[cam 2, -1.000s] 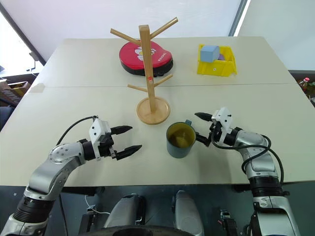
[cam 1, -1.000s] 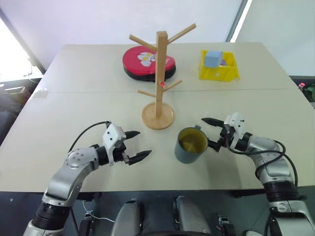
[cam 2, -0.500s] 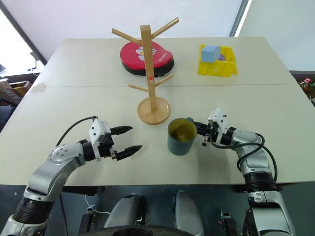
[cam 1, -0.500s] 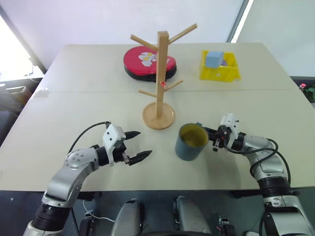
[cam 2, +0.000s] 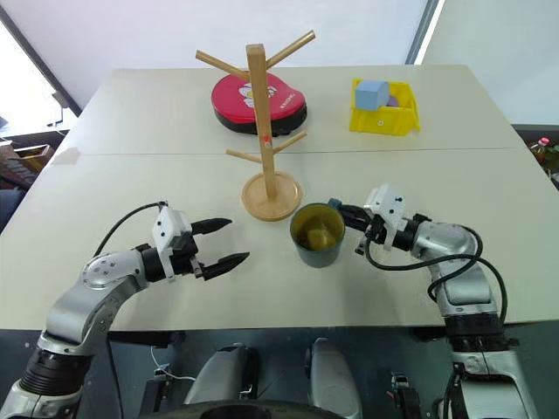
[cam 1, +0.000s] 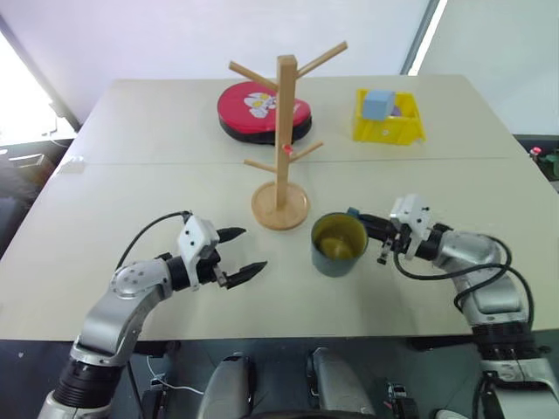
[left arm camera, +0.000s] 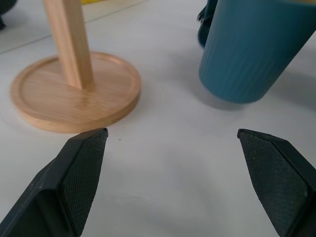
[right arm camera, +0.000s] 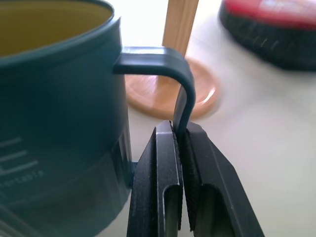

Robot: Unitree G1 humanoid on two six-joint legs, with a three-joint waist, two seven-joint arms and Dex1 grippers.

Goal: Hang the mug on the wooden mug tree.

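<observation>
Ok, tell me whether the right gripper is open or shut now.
Shut on the mug: in the right wrist view the right gripper has both fingers pressed against the loop handle, with no gap left.

You won't find any text you can read here. The mug (right arm camera: 59, 118) carries faint pale lettering low on its dark side, too blurred to make out, and the red case (cam 1: 265, 112) at twelve o'clock shows only a white picture.

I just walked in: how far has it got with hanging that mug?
Done: the right pincer is shut on the mug's handle. In hand: the mug looks tilted, just lifting off the table. Left: carrying it to the wooden mug tree and hooking a peg. The left pincer waits open.
</observation>
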